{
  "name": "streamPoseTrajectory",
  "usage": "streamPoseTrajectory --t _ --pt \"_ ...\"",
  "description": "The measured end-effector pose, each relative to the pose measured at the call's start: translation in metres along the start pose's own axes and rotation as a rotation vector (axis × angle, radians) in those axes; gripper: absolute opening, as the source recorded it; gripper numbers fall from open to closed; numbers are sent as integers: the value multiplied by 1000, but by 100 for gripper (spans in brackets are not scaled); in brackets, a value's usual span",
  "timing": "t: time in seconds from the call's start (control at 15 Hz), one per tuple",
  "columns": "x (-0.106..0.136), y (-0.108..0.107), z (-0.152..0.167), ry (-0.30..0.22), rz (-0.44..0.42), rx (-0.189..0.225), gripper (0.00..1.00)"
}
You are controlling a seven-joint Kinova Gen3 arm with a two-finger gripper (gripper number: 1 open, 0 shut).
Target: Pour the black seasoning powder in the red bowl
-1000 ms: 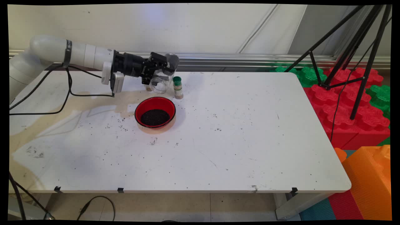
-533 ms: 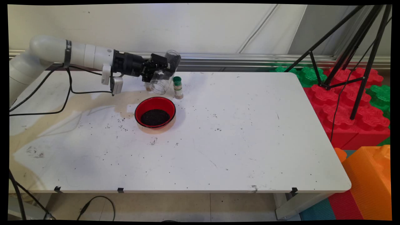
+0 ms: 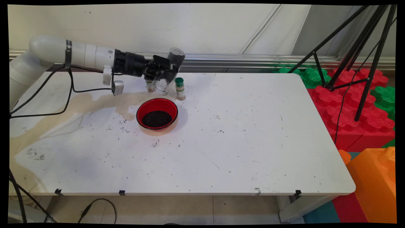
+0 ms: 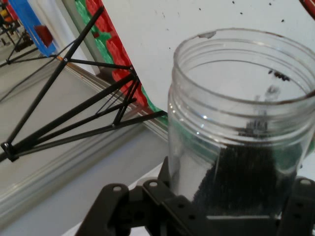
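My gripper [image 3: 163,74] is shut on a clear plastic jar [image 3: 167,71], held in the air above the table's far side. The jar is tilted, with its open mouth down and to the left and its base up. Dark grains lie inside the jar [image 4: 241,128], down by the gripper [image 4: 236,201]. A red bowl [image 3: 157,113] with dark grains in it stands on the table just in front of and below the jar's mouth. A small spice bottle [image 3: 180,89] with a green cap stands upright right of the jar.
A second small brownish bottle [image 3: 149,88] is partly hidden behind the jar. Loose dark grains are scattered over the white table [image 3: 240,133]. A black tripod [image 3: 357,47] and red, green and orange foam blocks [image 3: 351,104] stand off the table's right end.
The hand has rolled a little and the jar's base has risen slightly; dark grains now show in its upper end. Bowl and spice bottle have not moved.
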Motion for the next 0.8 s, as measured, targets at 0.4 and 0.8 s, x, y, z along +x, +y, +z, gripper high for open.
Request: streamPoseTrajectory --t 0.4,0.8 --pt "2 -4 -1 1 81 12 0" --pt "4 -7 -3 2 135 21 0"
